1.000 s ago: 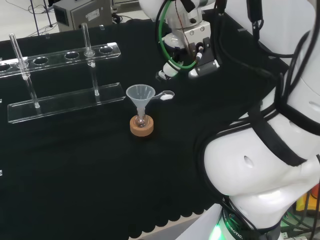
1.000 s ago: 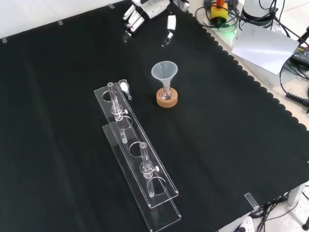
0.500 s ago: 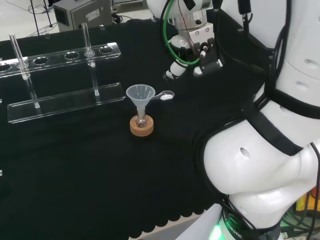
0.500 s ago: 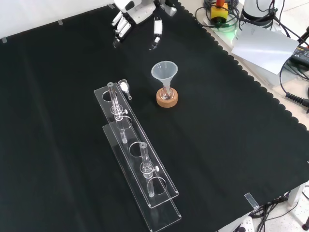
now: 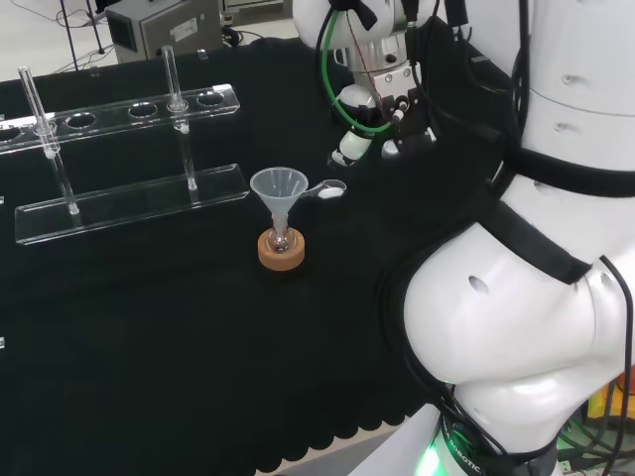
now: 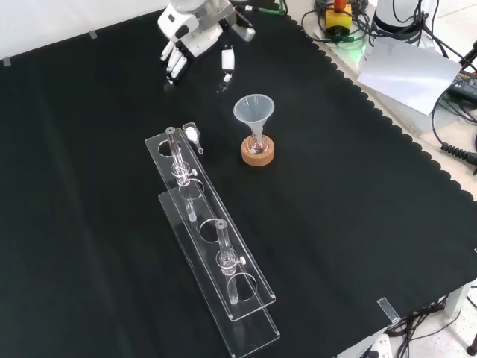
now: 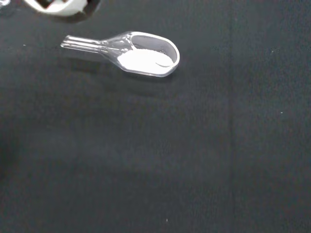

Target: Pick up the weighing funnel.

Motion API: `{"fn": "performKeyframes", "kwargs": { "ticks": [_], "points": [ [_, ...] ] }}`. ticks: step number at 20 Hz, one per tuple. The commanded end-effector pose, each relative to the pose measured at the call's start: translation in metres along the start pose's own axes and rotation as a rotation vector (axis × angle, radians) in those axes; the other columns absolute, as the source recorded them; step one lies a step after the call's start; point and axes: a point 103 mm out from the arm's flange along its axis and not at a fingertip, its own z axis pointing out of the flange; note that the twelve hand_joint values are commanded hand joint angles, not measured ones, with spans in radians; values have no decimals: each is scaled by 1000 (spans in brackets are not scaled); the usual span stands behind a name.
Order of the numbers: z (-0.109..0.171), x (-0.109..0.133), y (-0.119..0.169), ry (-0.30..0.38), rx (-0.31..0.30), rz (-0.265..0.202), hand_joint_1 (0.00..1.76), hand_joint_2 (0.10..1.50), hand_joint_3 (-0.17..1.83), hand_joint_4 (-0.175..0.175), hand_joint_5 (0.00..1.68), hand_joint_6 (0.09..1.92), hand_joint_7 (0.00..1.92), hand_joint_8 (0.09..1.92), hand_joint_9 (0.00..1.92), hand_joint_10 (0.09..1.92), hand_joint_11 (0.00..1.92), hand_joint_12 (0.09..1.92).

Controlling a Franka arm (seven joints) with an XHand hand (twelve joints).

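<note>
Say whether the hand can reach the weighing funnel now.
Probably yes: the open hand hangs over bare cloth with nothing between it and the weighing funnel, though the rack stands close beside that piece.

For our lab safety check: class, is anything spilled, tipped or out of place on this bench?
Nothing stands out. The weighing funnel lies on the cloth with its white powder inside, none spilled; the funnel stands upright in its flask.

Black cloth [image 6: 373,246], probably pale floor [image 5: 35,35].
</note>
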Motion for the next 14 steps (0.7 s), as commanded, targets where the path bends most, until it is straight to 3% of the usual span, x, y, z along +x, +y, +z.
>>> {"fn": "performKeyframes", "kwargs": {
  "ticks": [1, 14],
  "points": [
    [25, -1, 30, 23, 28, -12, 787, 646, 584, -80, 491, 87, 404, 712, 676, 613, 381, 1334],
    [59, 5, 49, 44, 63, -10, 793, 639, 603, -80, 519, 87, 403, 708, 685, 604, 394, 1326]
  ]
}}
